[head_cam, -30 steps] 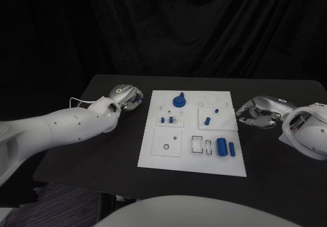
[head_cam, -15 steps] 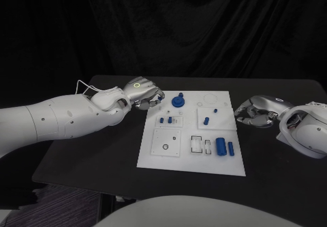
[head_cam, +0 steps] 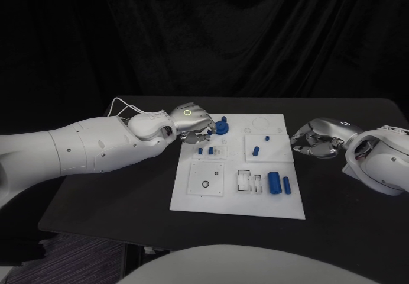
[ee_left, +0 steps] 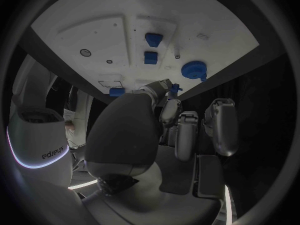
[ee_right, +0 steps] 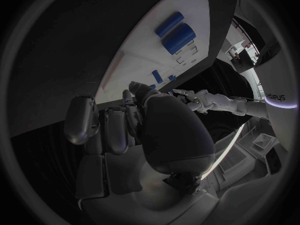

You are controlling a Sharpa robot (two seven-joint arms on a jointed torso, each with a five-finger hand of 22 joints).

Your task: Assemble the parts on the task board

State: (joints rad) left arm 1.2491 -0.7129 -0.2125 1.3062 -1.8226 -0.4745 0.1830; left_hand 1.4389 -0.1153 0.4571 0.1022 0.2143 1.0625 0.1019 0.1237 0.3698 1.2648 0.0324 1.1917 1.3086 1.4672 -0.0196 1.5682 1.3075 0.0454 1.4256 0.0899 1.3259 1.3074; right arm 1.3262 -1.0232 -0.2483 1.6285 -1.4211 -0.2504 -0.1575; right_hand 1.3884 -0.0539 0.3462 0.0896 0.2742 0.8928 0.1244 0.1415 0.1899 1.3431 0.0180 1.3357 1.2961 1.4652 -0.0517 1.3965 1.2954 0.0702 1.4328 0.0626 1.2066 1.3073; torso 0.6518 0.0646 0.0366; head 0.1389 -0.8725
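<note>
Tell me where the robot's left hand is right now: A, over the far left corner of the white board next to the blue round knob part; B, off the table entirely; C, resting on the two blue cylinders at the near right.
A: the left hand sits at the task board's far left corner, beside the blue round knob part.

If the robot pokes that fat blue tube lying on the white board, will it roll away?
Probably a little. The fat blue cylinder looks round and lies on its side, so a sideways push may roll it. The thinner blue piece right beside it might stop it. It looks stiff, likely light.
</note>
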